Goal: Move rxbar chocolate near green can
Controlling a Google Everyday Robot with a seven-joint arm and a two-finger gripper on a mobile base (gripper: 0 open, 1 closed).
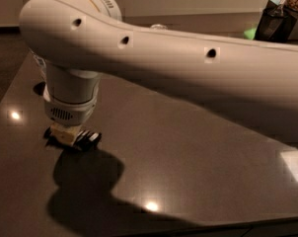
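Note:
My gripper [65, 132] points straight down at the left of the dark table [188, 172], low over the tabletop. The rxbar chocolate [88, 138], a flat black wrapper with white lines, is held between its fingers and sticks out to the right of the gripper's tip. The gripper is closed on the bar. My white arm [188, 63] crosses the whole view and hides the green can; only a thin pale rim [159, 26] shows above the arm at the back.
A dark bag [277, 21] stands at the back right with a small green thing [248, 33] beside it. The table's front edge runs along the bottom right. The arm's shadow [85, 191] falls on the table in front of the gripper.

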